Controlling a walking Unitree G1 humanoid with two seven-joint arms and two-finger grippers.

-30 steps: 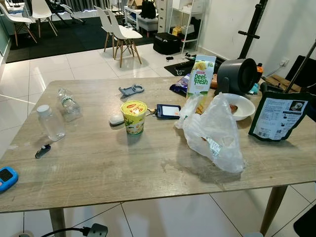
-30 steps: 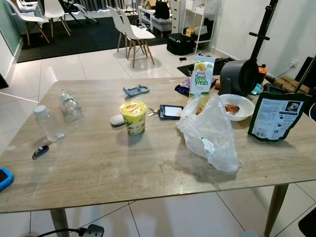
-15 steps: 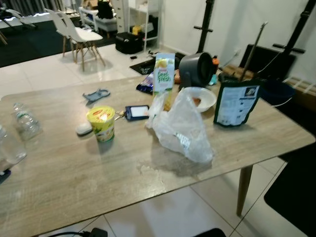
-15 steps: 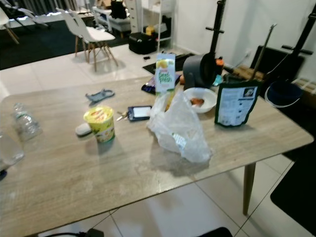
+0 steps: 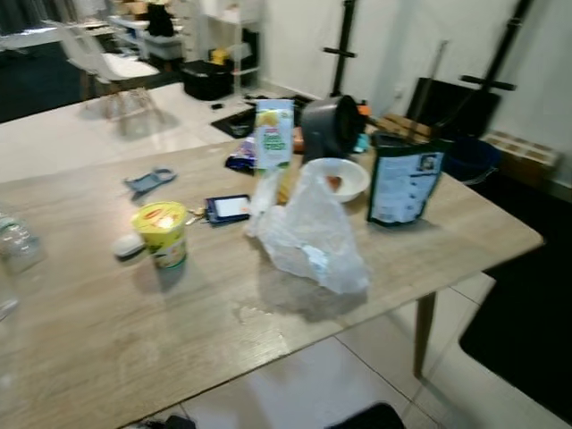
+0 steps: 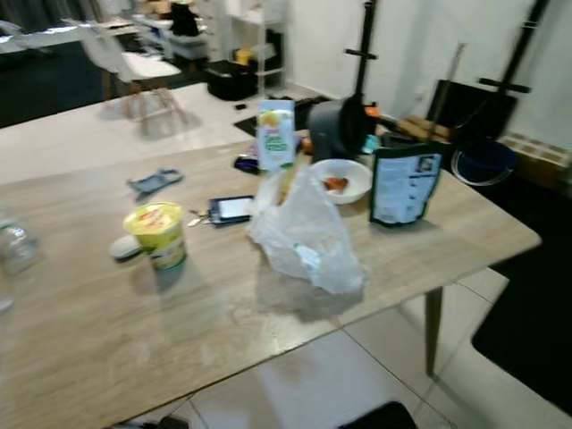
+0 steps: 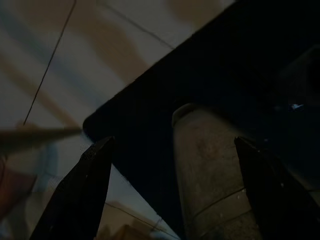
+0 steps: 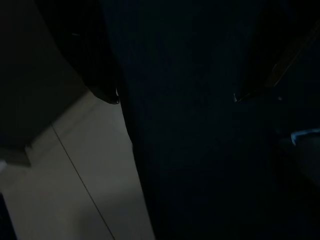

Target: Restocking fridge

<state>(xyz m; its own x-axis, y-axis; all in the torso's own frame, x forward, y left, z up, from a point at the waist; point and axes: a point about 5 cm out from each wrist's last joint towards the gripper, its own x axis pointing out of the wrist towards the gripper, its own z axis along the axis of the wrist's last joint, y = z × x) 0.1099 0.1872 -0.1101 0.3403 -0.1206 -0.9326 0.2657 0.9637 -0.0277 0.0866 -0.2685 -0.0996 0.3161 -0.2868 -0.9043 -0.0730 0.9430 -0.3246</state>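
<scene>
A tiled room with white chairs (image 5: 98, 67) in the upper left of the frame and black stands against the far wall holds a long wood-grain desk (image 5: 107, 331) that runs across the blurred head views.

At the far left edge of the frame a clear plastic bottle (image 5: 16, 243) lies on the desk. Right of it, in the left centre, sits a small white oval object (image 5: 129, 245), and just beside that stands a yellow instant-noodle cup (image 5: 161, 234). Above these, towards the upper left, lies a grey-blue tool (image 5: 149, 181). Near the centre rests a dark card holder with keys (image 5: 225, 208).

At the upper centre stands the green and white juice carton (image 5: 273, 136), upright, with a dark snack packet (image 5: 241, 159) behind it. In front of the carton, at the centre of the frame, slumps a crumpled clear plastic bag (image 5: 311, 234). Right of the carton is a white bowl (image 5: 344, 178) with something orange-brown in it, and behind the bowl a dark round appliance (image 5: 332, 127). Towards the upper right a dark pouch with a white label (image 5: 399, 180) stands upright near the desk's right end.

In the dim left wrist view, the left claw (image 7: 172, 160) has its fingers (image 7: 85, 185) well apart over tiled floor and a dark mat. The right wrist view is nearly black; I cannot tell how the right claw stands.
</scene>
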